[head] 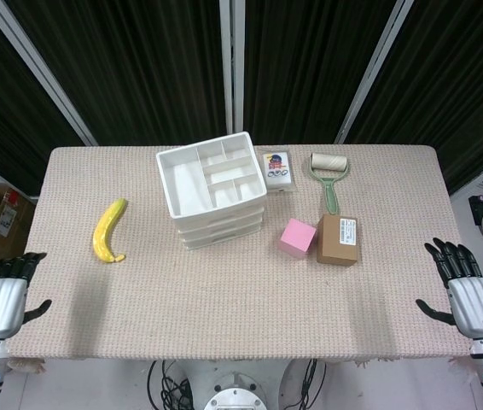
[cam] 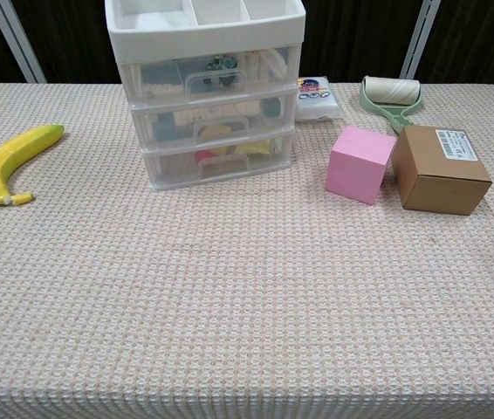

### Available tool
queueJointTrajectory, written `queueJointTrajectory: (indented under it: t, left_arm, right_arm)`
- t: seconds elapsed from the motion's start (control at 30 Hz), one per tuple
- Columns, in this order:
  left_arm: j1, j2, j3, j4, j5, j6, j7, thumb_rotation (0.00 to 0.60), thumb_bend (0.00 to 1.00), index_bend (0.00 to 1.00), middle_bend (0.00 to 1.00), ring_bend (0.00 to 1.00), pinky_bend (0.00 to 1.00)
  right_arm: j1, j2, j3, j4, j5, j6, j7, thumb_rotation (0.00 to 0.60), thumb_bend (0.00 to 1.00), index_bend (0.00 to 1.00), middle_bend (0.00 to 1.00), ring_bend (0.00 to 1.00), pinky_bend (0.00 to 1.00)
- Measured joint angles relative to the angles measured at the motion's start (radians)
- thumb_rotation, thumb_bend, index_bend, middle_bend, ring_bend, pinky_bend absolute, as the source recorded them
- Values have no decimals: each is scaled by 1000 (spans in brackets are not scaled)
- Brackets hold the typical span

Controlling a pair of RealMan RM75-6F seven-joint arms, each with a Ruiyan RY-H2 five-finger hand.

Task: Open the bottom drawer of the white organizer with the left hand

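Left hand (head: 1, 301) seen spread, empty, at table edge; bottom drawer (cam: 221, 160) shut. Light white organizer (head: 213, 190) could be dragged if the handle is hooked poorly.

One white organizer (head: 212, 188) stands on the counter (head: 224, 299), and it has three drawers stacked in it, the bottom drawer (cam: 216, 161) being the lowest. There is one banana (head: 108, 231), one pink cube (head: 297, 237), one brown cardboard box (head: 337, 240), one lint roller (head: 328, 172) with a green handle, and one small flat packet (head: 277, 171) just behind the organizer's right side. Two robot hands show at the near corners: one left hand (head: 1, 299) and one right hand (head: 468, 295).
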Motion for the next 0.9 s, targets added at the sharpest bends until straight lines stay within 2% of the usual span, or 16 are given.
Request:
queueJointTrajectory:
  t: [0.1, 0.2, 0.3, 0.43, 0.5, 0.73, 0.9]
  left_arm:
    - [-34, -9, 0, -14, 30, -37, 2, 600, 112, 210, 237, 293, 285]
    - [-87, -28, -4, -31, 66, -88, 4, 600, 111, 231, 299, 380, 398]
    - [-143, -60, -11, -41, 90, -149, 11, 600, 110, 241, 359, 447, 531]
    - [-221, -132, -30, -44, 104, -230, 49, 600, 120, 275, 523, 644, 757]
    - [-250, -166, -39, -40, 106, -255, 72, 600, 131, 284, 576, 700, 828]
    - [-368, -316, -88, -6, 84, -354, 160, 600, 242, 323, 692, 821, 976]
    - [-430, -402, -130, 25, 2, -414, 177, 600, 302, 400, 717, 849, 1000]
  right_arm:
    - [0, 2, -5, 5, -9, 2, 6, 600, 82, 0, 0, 0, 0]
    - [-2, 5, -8, 7, -20, 12, 12, 600, 82, 0, 0, 0, 0]
    - [-6, 11, -10, 8, -28, 24, 16, 600, 82, 0, 0, 0, 0]
    - [-10, 16, -13, 8, -38, 35, 22, 600, 83, 0, 0, 0, 0]
    - [-10, 15, -15, 9, -40, 36, 22, 600, 82, 0, 0, 0, 0]
    - [-11, 15, -19, 6, -43, 36, 19, 600, 82, 0, 0, 0, 0]
    - [-10, 15, -21, -2, -47, 35, 9, 600, 82, 0, 0, 0, 0]
